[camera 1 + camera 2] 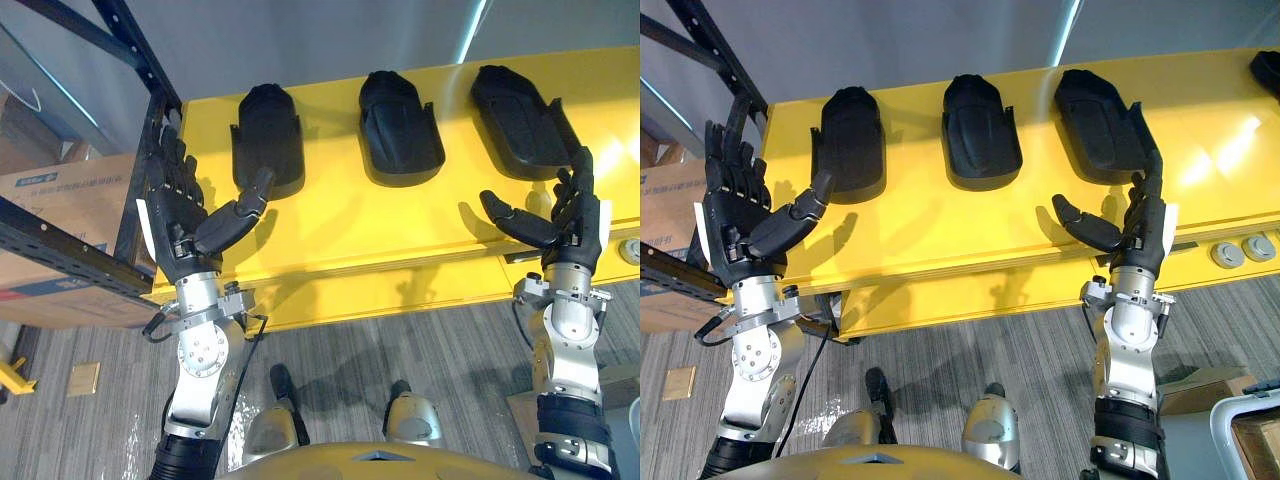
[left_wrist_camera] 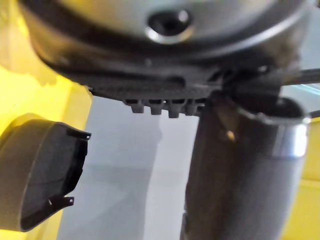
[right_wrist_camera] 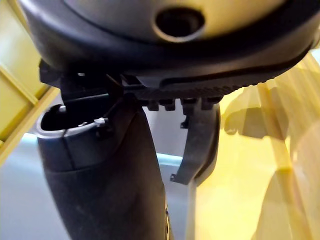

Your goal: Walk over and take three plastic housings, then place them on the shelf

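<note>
Left robot hand (image 1: pixel 176 222) and right robot hand (image 1: pixel 570 225) were held wide and empty at the bench (image 1: pixel 400 235) edge. Left housing (image 1: pixel 268 135), middle housing (image 1: pixel 398 125) and right housing (image 1: pixel 518 118) lay apart on it, judged light, stiff, slick; rims were thought best pinched.

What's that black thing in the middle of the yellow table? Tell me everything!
The middle housing is a matte black plastic shell, rounded at its far end, with raised side walls nearer. It lies flat on the yellow table between the left housing and right housing, touching neither. Neither the left hand nor right hand touches it.
</note>
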Robot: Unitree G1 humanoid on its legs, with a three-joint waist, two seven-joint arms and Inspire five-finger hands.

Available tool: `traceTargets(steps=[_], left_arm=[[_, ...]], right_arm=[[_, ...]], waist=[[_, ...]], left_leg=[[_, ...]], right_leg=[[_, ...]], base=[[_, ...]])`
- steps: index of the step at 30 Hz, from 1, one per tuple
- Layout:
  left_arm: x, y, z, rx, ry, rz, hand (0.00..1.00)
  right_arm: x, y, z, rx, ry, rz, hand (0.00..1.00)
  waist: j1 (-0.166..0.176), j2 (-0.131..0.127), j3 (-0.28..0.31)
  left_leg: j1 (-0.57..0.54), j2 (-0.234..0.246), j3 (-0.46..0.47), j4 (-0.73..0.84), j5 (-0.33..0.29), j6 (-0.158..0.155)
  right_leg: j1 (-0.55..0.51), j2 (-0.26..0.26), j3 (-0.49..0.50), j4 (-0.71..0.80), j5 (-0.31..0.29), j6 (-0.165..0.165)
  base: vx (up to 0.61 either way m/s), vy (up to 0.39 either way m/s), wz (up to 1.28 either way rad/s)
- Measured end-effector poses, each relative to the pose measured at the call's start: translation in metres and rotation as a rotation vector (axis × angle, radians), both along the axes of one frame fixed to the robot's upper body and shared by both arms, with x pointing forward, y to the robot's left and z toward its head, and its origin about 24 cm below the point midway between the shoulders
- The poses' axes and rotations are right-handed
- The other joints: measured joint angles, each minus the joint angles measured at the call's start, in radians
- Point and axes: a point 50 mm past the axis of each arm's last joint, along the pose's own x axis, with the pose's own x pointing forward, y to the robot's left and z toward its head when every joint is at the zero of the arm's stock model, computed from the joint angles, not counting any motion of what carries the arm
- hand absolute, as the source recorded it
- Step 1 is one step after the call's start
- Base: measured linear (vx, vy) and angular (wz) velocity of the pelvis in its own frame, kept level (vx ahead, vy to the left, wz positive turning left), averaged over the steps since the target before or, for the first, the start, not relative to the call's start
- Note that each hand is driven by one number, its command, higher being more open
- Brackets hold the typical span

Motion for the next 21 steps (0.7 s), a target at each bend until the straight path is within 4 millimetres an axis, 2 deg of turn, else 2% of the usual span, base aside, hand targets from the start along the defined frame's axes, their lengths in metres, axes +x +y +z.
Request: traceTargets(steps=[11,17,21], left_arm=[[0.003,-0.002,0.000,0.066,0.010,-0.084,1.00],[0.003,0.000,0.001,0.077,0.011,-0.089,1.00],[0.003,0.002,0.000,0.055,0.013,-0.093,1.00]], right_arm=[[0.020,-0.009,0.019,-0.041,-0.025,0.000,1.00],[0.024,-0.014,0.026,-0.046,-0.038,-0.017,1.00],[0.024,-0.020,0.029,-0.060,-0.036,-0.043,1.00]], waist=[[0.002,0.003,0.039],[0.004,0.008,0.070],[0.007,0.007,0.071]], left_leg=[[-0.018,-0.004,-0.013,0.000,0.017,0.009],[-0.023,-0.008,-0.028,0.000,0.019,0.007],[-0.031,-0.010,-0.039,0.001,0.023,0.008]], right_leg=[[-0.030,-0.012,-0.005,0.044,-0.017,-0.003],[-0.031,-0.018,-0.018,0.060,-0.024,-0.003],[-0.034,-0.022,-0.028,0.067,-0.029,-0.003]], base=[[-0.01,-0.013,0.03],[-0.01,-0.019,0.07],[0.01,-0.016,0.08]])
